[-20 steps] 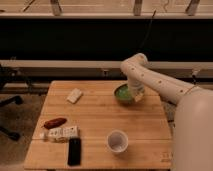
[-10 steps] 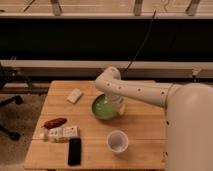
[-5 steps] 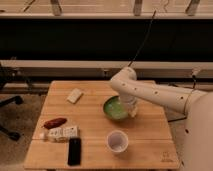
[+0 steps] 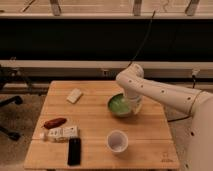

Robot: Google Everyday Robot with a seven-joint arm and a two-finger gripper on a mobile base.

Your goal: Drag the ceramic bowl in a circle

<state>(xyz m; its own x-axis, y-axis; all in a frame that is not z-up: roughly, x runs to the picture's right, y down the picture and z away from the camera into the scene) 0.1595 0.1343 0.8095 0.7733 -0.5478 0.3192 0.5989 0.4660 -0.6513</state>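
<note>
A: What stands near the gripper [image 4: 135, 106]?
B: The ceramic bowl [image 4: 120, 105] touches its left side; the white cup [image 4: 117, 141] sits just below-left.
A: And open room?
B: Bare wooden table [image 4: 95, 122] stretches left; the black phone [image 4: 74, 151] lies well apart.

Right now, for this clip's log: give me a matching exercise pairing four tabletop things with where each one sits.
Things:
1. ceramic bowl
2. white cup
3. black phone
4. gripper

Places:
A. front left edge of the table
B. at the bowl's right rim
C. right of the table's centre
D. in front of the bowl

Pairs: 1-C, 2-D, 3-A, 4-B
</note>
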